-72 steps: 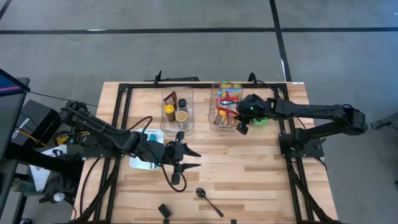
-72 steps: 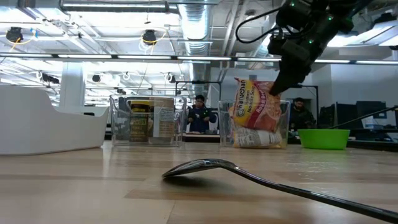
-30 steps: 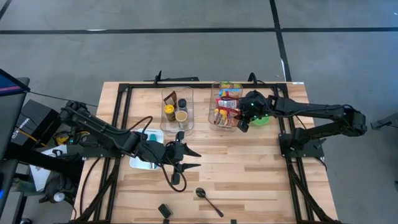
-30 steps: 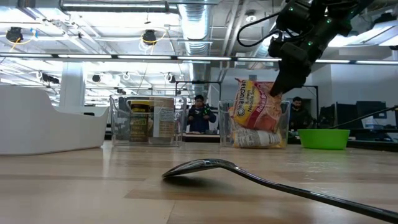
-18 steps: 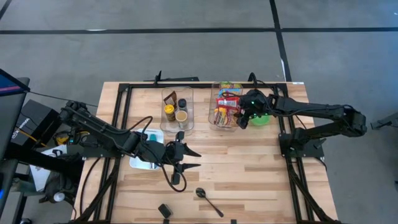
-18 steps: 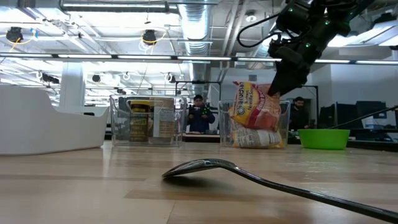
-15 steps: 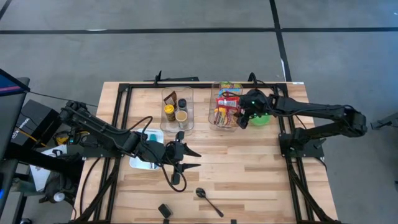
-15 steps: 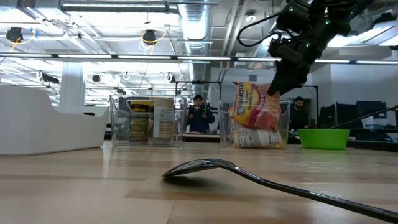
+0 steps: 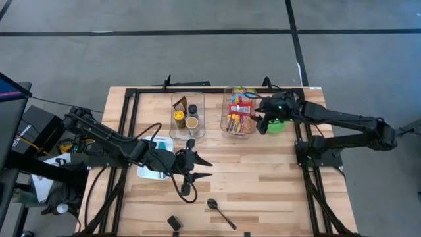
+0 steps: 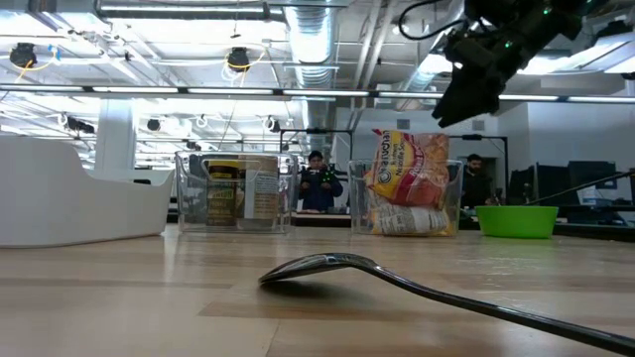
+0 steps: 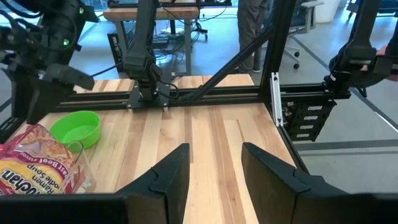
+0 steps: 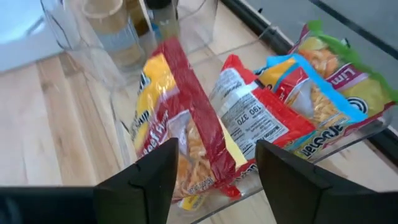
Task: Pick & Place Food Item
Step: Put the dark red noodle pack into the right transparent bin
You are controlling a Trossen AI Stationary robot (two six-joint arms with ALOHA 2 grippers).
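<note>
The wooden table [image 9: 263, 178] is the biggest thing here, with a black frame around its edges. The left arm waits high over the table's front half, and the left gripper [image 9: 204, 168] has its two fingers spread apart with nothing between them — in its own wrist view only bare wood lies past them.

The right arm reaches in from the right side. The right gripper [image 9: 258, 117] hangs in the air just over the right edge of the clear bin of noodle packs [image 9: 239, 112], which stands at the back of the table. Its fingers are spread wide and hold nothing — the right wrist view looks down between them at the packs.

Inside the bin, a yellow and red noodle pack [image 12: 177, 134] stands on its edge, and a red and white pack [image 12: 249, 124] leans beside it. A second clear bin [image 9: 187, 115] with jars stands just left.

A white tray [image 9: 150, 164] is partly hidden under the left arm. A small green bowl [image 9: 277, 124] sits just right of the noodle bin. A spoon [image 9: 220, 210] lies near the front edge.
</note>
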